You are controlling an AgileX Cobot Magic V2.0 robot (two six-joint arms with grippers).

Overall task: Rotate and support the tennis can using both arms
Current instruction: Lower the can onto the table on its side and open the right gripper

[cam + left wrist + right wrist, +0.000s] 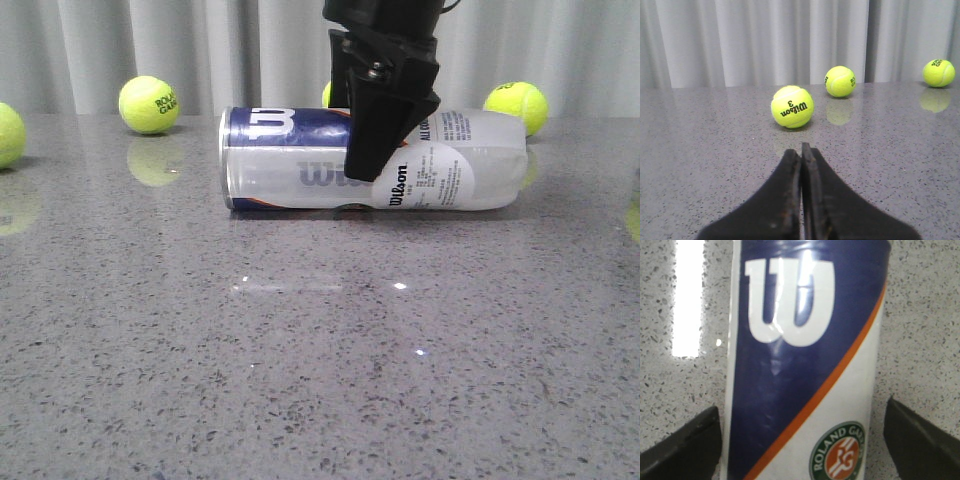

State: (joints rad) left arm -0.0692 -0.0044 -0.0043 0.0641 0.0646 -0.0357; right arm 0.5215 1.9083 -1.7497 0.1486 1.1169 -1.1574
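The tennis can (280, 160) lies on its side on the grey table, with its silver rim at the left end and the navy Wilson label facing up. My right gripper (372, 160) comes down from above over the can's middle. In the right wrist view the can (800, 340) lies between the gripper's (802, 407) open fingers, with a gap of table showing only on the right side. My left gripper (801, 150) is shut and empty, low over the table, and does not show in the front view. The can does not show in the left wrist view.
Tennis balls sit on the table at the back left (148, 104), at the far left edge (5, 135) and at the back right (517, 105). Three balls lie ahead of the left gripper, the nearest (792, 106) straight ahead. A white curtain hangs behind.
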